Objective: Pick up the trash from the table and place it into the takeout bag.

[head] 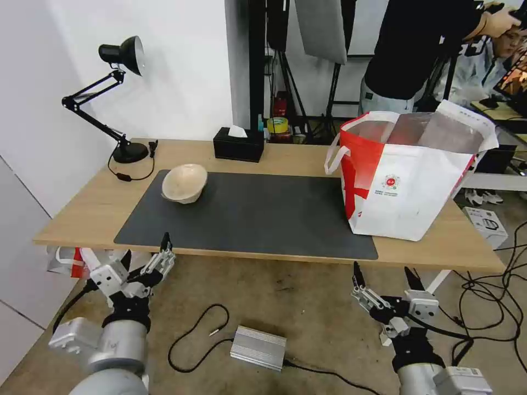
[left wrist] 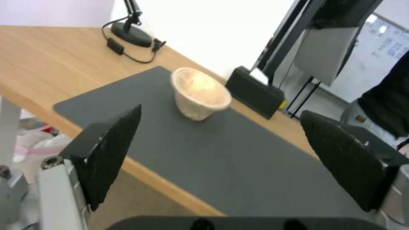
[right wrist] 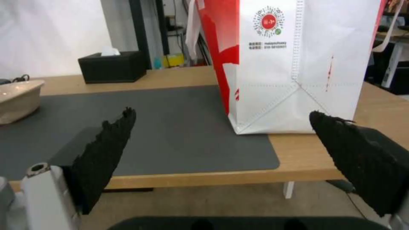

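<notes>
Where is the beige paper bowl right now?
In the head view the beige paper bowl sits on the dark mat's far left corner, between the desk lamp and black tissue box.

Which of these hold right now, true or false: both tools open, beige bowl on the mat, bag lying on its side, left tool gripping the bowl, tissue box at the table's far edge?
1. Both the left tool and right tool are open. True.
2. The beige bowl sits on the dark mat. True.
3. The takeout bag lies on its side. False: it stands upright.
4. The left tool grips the bowl. False: it hangs below the table edge, apart from it.
5. The tissue box stands near the far edge. True.
</notes>
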Controlling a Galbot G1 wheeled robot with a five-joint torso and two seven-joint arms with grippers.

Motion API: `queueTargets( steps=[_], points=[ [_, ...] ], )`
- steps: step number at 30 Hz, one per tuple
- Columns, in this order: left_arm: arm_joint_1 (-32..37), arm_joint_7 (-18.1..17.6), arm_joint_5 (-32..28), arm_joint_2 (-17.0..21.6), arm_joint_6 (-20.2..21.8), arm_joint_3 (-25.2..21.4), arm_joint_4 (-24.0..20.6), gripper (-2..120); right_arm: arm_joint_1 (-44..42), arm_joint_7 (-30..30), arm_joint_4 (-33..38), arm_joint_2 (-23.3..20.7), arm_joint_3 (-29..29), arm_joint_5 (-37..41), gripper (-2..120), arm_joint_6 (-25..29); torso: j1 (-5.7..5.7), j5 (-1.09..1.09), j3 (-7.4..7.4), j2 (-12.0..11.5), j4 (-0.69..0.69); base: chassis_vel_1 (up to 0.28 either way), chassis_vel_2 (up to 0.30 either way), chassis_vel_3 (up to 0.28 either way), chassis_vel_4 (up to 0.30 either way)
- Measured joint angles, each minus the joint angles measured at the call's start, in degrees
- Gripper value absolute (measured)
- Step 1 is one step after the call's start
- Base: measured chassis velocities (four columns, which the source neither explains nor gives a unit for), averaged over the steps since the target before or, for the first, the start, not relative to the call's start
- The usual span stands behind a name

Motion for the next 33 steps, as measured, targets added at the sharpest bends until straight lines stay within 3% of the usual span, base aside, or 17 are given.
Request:
queueTargets(
  steps=[12,16,26,33],
  points=[
    [-3.98,-0.23,-9.56,2.98,-2.06,-2.53,0.0,100,0.0,0.0,0.0,0.0,0.0,0.0,100,0.0,0.0,0.0,0.0,0.0,0.0,0.0,0.0,0.0,0.0],
    [-5.46,-1.88,-13.84,3.4,-2.07,-2.5,0.0,100,0.0,0.0,0.0,0.0,0.0,0.0,100,0.0,0.01,0.0,0.0,0.0,0.0,0.0,0.0,0.0,0.0],
    [-11.73,-8.34,-32.26,6.55,-0.61,-4.38,0.0,100,0.0,0.0,0.0,0.0,0.01,0.0,100,0.0,0.01,0.0,0.0,0.0,0.0,0.0,0.0,0.0,0.0],
    [-13.7,-9.64,-34.91,7.28,-0.48,-4.34,0.0,100,0.0,0.0,0.0,0.0,0.01,0.0,100,0.0,0.01,0.0,0.0,0.0,0.0,0.0,0.0,0.0,0.0]
  ],
)
